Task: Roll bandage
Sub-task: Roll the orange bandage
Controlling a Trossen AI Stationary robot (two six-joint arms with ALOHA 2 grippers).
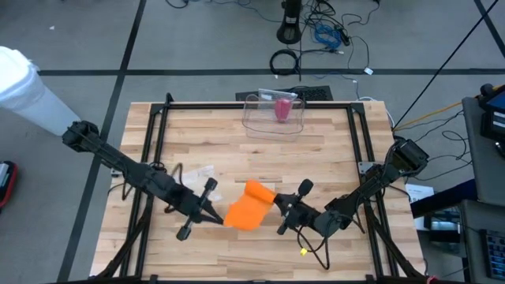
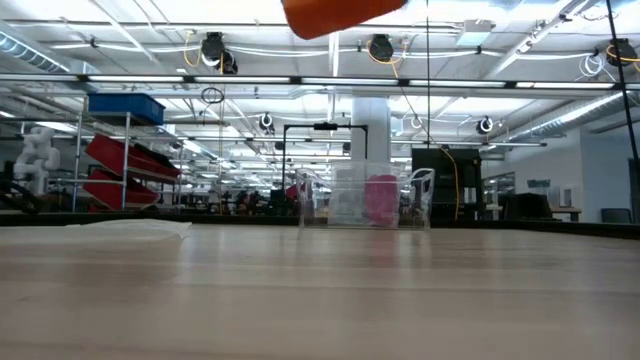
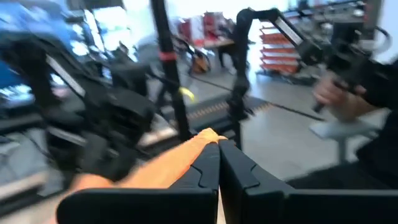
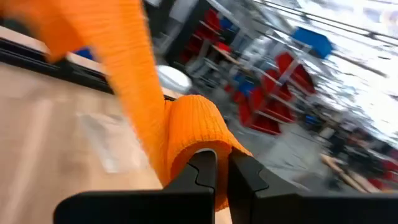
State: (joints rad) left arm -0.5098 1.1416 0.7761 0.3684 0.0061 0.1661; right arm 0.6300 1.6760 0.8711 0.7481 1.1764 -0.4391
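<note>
The orange bandage [image 1: 248, 206] hangs in the air between my two grippers, over the near middle of the wooden table [image 1: 331, 150]. In the low view only its lower edge [image 2: 340, 12] shows at the top, well above the tabletop. My left gripper [image 1: 221, 218] is shut on the bandage's left end. My right gripper [image 1: 278, 202] is shut on its right end, where the cloth is curled into a thick wrap [image 4: 196, 121]. From that wrap a flat strip [image 4: 106, 43] runs off toward the left gripper. My left gripper pinches the bandage's left end [image 3: 198, 144] between its two fingers, coming level from the table's left. The cloth runs back along one finger and is lifted clear of the table. My right gripper pinches the curled end [image 4: 200, 138] of the bandage between its two fingers, level from the table's right. The cloth bulges over the fingertips in several layers. That end is clear of the table.
A clear plastic box [image 1: 274, 112] with a pink thing inside stands at the far edge. A clear wrapper [image 1: 199, 173] lies left of centre, and a small yellow tag hangs on my right arm's cable. A person's hand [image 3: 336, 99] shows beyond the table.
</note>
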